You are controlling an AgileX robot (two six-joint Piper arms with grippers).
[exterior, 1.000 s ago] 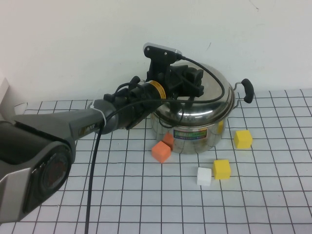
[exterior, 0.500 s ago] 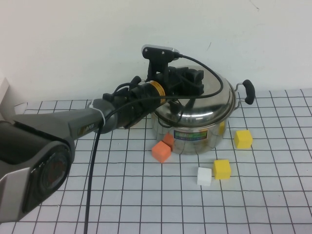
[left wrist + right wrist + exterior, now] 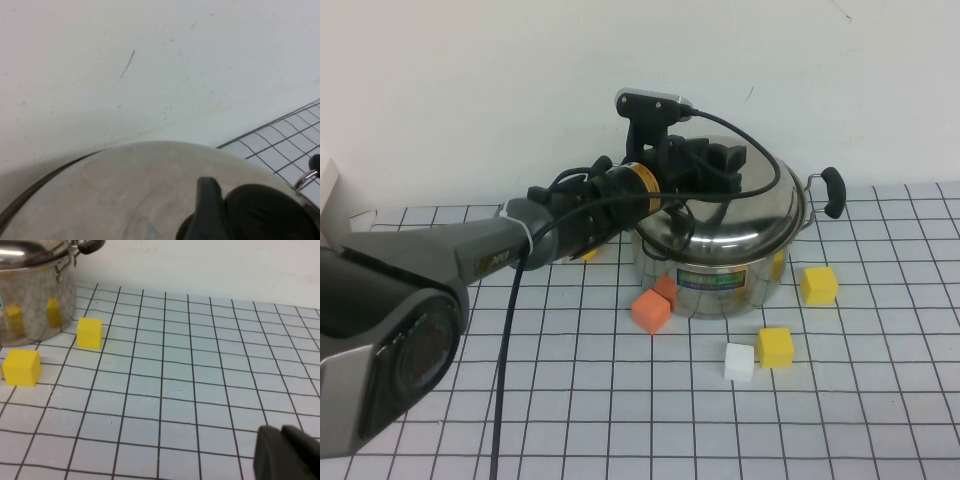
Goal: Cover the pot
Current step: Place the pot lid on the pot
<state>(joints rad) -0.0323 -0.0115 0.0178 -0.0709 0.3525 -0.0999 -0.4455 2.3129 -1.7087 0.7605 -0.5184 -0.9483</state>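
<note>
The steel pot (image 3: 760, 275), with a colourful label and a black side handle (image 3: 833, 190), stands at the back of the gridded table. A domed steel lid (image 3: 760, 215) lies on it. My left gripper (image 3: 720, 165) is over the lid's top and opening around its black knob. In the left wrist view a black finger (image 3: 207, 205) stands beside the knob (image 3: 265, 212) above the lid's dome (image 3: 125, 190). My right gripper (image 3: 282, 455) is shut and empty, low over the table to the right of the pot (image 3: 30, 305); the high view does not show it.
An orange cube (image 3: 650, 311) lies in front of the pot. A white cube (image 3: 739, 361) and a yellow cube (image 3: 774, 347) lie nearer me. Another yellow cube (image 3: 818, 285) sits right of the pot. The white wall is close behind the pot.
My left gripper has shifted slightly to the right over the pot. The cubes have not moved.
</note>
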